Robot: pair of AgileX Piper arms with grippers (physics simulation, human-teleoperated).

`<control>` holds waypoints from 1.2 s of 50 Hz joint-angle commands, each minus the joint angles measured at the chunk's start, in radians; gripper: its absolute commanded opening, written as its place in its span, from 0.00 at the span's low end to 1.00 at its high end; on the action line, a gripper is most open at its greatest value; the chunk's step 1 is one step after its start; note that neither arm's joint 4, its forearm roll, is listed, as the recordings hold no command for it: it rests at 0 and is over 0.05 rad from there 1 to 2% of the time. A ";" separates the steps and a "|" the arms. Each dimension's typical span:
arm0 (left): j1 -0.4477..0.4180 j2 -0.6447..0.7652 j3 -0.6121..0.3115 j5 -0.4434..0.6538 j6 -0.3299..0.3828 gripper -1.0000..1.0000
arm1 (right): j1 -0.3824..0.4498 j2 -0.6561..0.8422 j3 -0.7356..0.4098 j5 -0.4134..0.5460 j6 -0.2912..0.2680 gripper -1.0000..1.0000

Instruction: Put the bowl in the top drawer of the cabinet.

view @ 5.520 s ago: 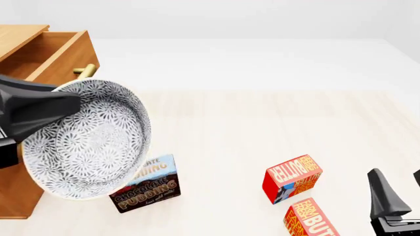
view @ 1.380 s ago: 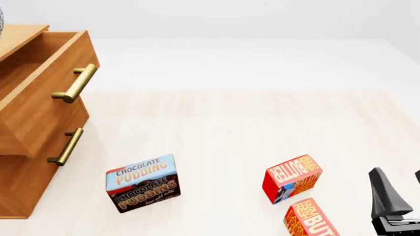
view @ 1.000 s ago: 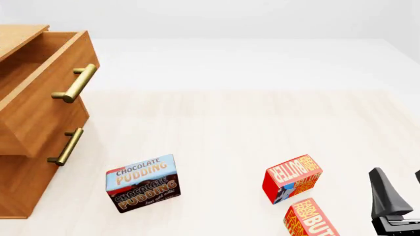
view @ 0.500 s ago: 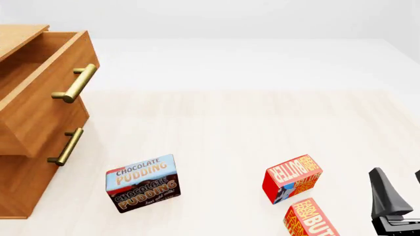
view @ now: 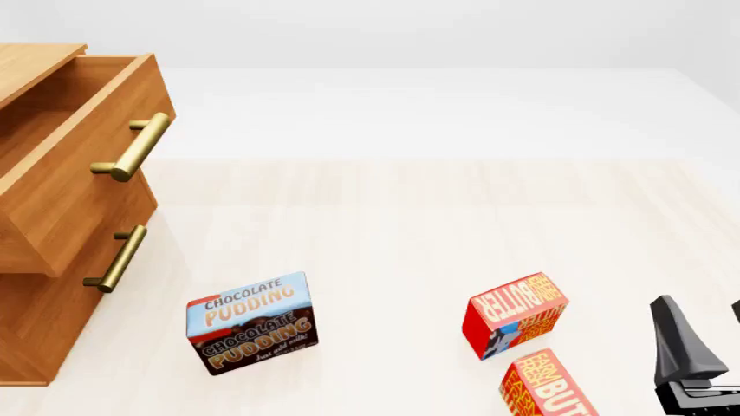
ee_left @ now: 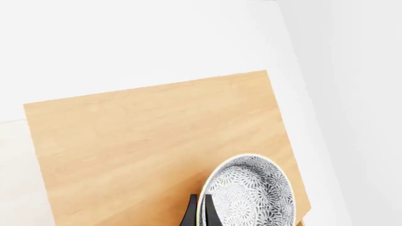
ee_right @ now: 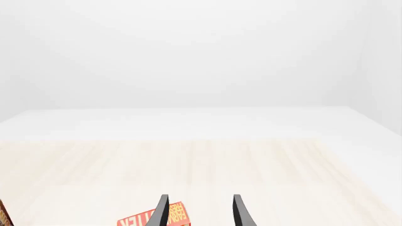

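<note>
The speckled blue-grey and white bowl (ee_left: 248, 193) shows only in the left wrist view, its inside facing the camera, above the cabinet's flat wooden top (ee_left: 150, 141). My left gripper (ee_left: 199, 214) is shut on the bowl's rim, one finger on each side of it. The front view shows neither the bowl nor the left gripper. There the cabinet (view: 29, 334) stands at the left edge with its top drawer (view: 69, 173) pulled open. My right gripper (view: 703, 338) stays low at the near right, open and holding nothing (ee_right: 201, 212).
A chocolate pudding box (view: 251, 322) stands in front of the cabinet. Two red butter boxes (view: 515, 314) (view: 546, 386) lie near the right gripper. The lower drawer, with its brass handle (view: 116, 258), is closed.
The bowl and left gripper, in front of the drawer 5.5 s ago, have left the front view upward and leftward. Nothing has moved there in the last second.
</note>
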 commanded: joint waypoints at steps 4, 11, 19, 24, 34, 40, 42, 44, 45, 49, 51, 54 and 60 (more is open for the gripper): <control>-0.013 -0.023 0.040 -0.019 -0.045 0.00 | 0.000 0.000 0.000 -0.001 0.000 1.00; -0.024 -0.045 0.057 -0.021 -0.058 1.00 | 0.000 0.000 0.000 -0.001 -0.001 1.00; -0.025 -0.050 0.053 -0.018 -0.062 1.00 | 0.001 0.000 0.000 -0.001 -0.001 1.00; -0.051 -0.096 0.080 -0.011 -0.078 1.00 | 0.001 0.000 0.000 -0.001 -0.001 1.00; -0.106 -0.170 0.093 0.024 -0.108 1.00 | 0.003 0.000 0.000 -0.001 -0.002 1.00; -0.136 -0.215 0.113 0.041 -0.124 1.00 | 0.004 0.000 0.000 -0.002 0.000 1.00; -0.145 -0.226 0.118 0.046 -0.127 1.00 | 0.005 0.000 0.000 -0.002 0.000 1.00; -0.153 -0.238 0.123 0.051 -0.130 1.00 | 0.005 0.000 0.000 -0.003 0.001 1.00; -0.154 -0.240 0.123 0.054 -0.131 1.00 | 0.005 0.000 0.000 -0.003 0.001 1.00; -0.174 -0.268 0.132 0.069 -0.139 1.00 | 0.005 0.000 0.000 -0.004 0.001 1.00; -0.181 -0.277 0.140 0.072 -0.143 1.00 | 0.006 0.000 0.000 -0.004 0.001 1.00; -0.190 -0.290 0.163 0.075 -0.156 1.00 | 0.007 0.000 0.000 -0.006 0.002 1.00; -0.206 -0.316 0.185 0.081 -0.155 1.00 | 0.008 0.000 0.000 -0.005 0.002 1.00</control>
